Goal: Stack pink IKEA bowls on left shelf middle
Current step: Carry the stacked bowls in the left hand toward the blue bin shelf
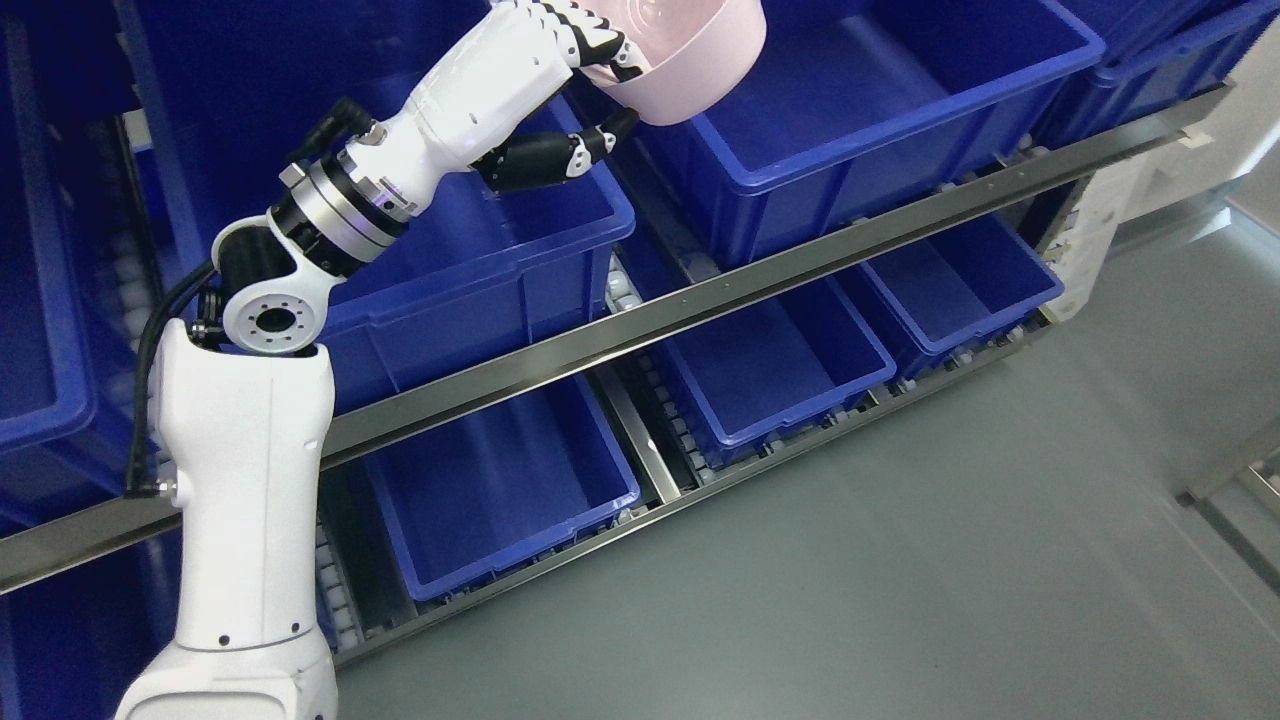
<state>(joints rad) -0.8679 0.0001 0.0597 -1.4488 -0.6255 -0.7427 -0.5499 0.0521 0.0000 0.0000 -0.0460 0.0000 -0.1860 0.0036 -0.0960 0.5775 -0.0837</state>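
Note:
A pale pink bowl [690, 62] hangs at the top edge of the head view, tilted, above the gap between two blue bins. My left hand [600, 85] is shut on its rim, with fingers [585, 35] over the top edge and the thumb [590, 148] under the bowl's side. The white left arm [250, 450] rises from the lower left and reaches up and right to the bowl. The bowl's upper part is cut off by the frame.
Blue plastic bins fill the shelf: one under my forearm [480, 270], one under the bowl at the upper right [880, 110], smaller ones on the lower level [500, 490] [780, 370] [960, 290]. A metal shelf rail [700, 295] runs diagonally. Grey floor [950, 560] lies at the lower right.

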